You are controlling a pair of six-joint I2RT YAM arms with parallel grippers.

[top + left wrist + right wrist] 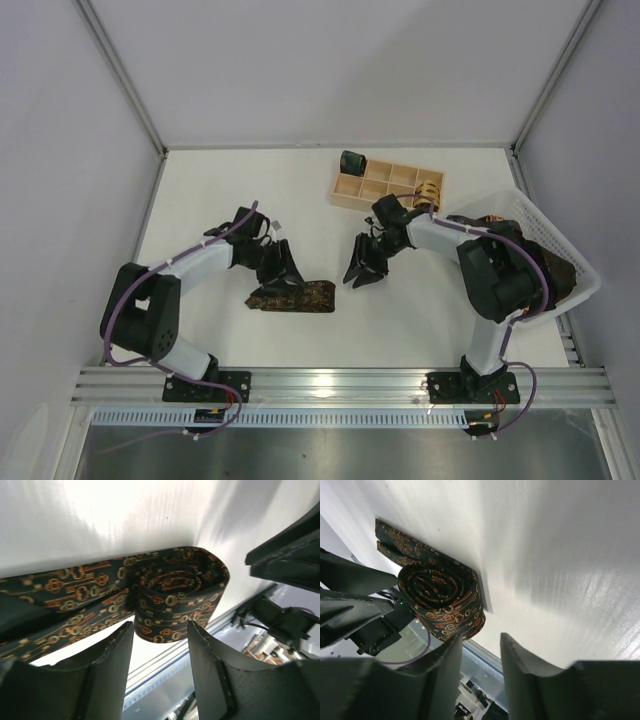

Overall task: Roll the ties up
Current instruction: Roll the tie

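One tie [290, 297], dark with gold-orange key patterns, lies on the white table, its right end wound into a coil [322, 296]. In the left wrist view the coil [175, 595] sits just beyond my left gripper [160, 630], which is open with nothing between its fingers [107, 670]. The flat length of the tie [60, 595] runs off to the left. My right gripper [479, 640] is open and empty too, hovering just right of the coil [442, 597]. From above, the left gripper [285, 278] is over the tie and the right gripper [360, 278] stands beside the coil.
A pale wooden compartment tray [385, 185] at the back holds a dark green coil [352, 161] and a tan-gold coil [430, 188]. A white mesh basket [530, 215] with dark ties in it stands at the right edge. The table's near rail [340, 380] runs below the tie.
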